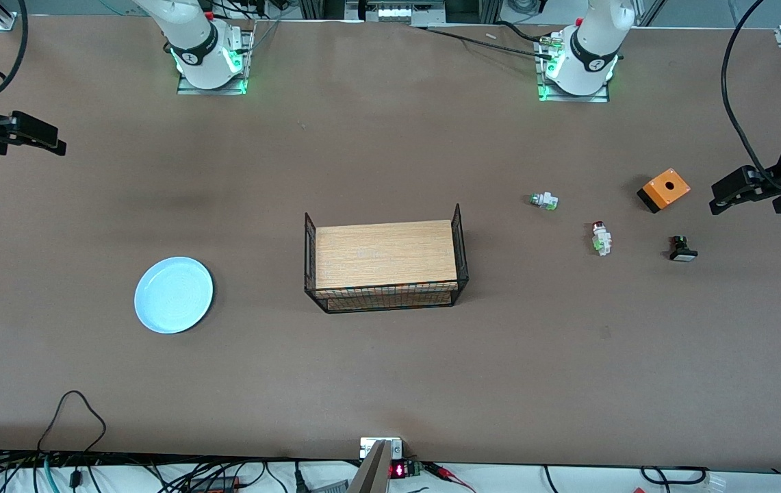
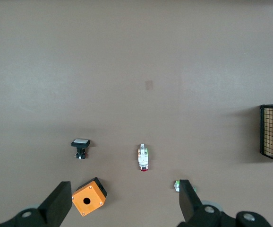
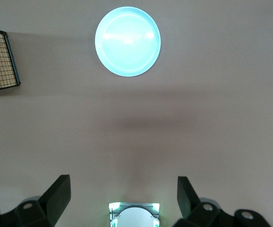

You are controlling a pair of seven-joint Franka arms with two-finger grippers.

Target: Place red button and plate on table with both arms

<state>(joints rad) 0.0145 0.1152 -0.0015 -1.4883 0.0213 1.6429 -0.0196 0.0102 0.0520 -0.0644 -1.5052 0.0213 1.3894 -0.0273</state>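
The brown bench (image 1: 390, 370) carries everything, and two white arms reach out over its two ends. The left hand (image 1: 729, 195) hangs over the left arm's end of the bench, near the orange box (image 1: 664, 190), its fingers (image 2: 58, 204) spread wide and holding nothing. The right hand (image 1: 44, 137) hangs over bare bench at the right arm's end, its fingers (image 3: 58, 195) likewise wide and empty. One wire basket (image 1: 385, 263) with a wooden floor stands mid-bench with nothing on it. One light-blue plate (image 1: 173, 294) lies flat and empty toward the right arm's end, nearer the front camera than the right hand. Of small parts there are four: the orange box, one black part with a white cap (image 1: 682, 249), one white-green part (image 1: 544, 200), and one red button (image 1: 600, 238), which lies on the bench between those two parts.
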